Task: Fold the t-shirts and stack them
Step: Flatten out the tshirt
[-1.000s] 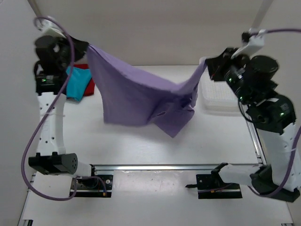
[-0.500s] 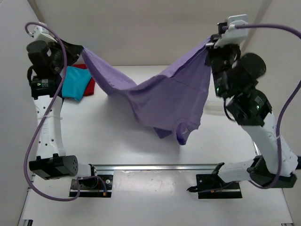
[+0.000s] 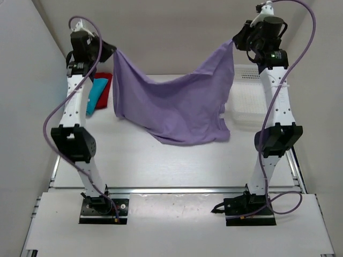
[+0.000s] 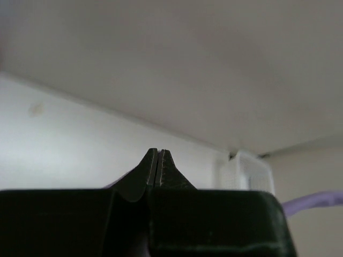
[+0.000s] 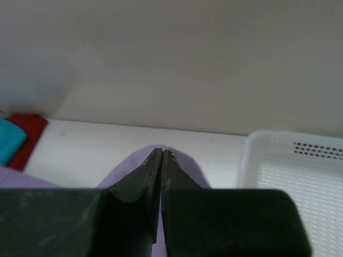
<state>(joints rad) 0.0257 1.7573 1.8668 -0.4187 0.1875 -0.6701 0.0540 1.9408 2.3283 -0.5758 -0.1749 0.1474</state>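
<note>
partway through the task, by the look of it: two t-shirts already folded flat and stacked.

strung in the air between the two sets of jaws: the lavender t-shirt [image 3: 177,110], caught by an upper corner at each end, sagging in the middle, with its lower edge close to the table [image 3: 161,166]. touching or just clear of it, cannot tell.

at the left gripper [image 3: 110,52]: jaws pressed fully together on one corner of the cloth. tips meeting in the left wrist view, with hardly any fabric showing there.

at the right gripper [image 3: 236,43]: likewise clamped tight on the other corner, with purple cloth bulging just under the tips in the right wrist view.

well below the left jaws and a little outward: the teal t-shirt [image 3: 95,93] folded flat, partly on top of the red t-shirt [image 3: 105,81], both on the table and partly hidden by the arm.

judged left to do: lowering and folding the lavender one, then adding it to the other two.

below the right jaws, just outward of the hanging cloth: the white mesh basket [image 3: 246,107]. no shirt or other thing seen in the part that shows.
</note>
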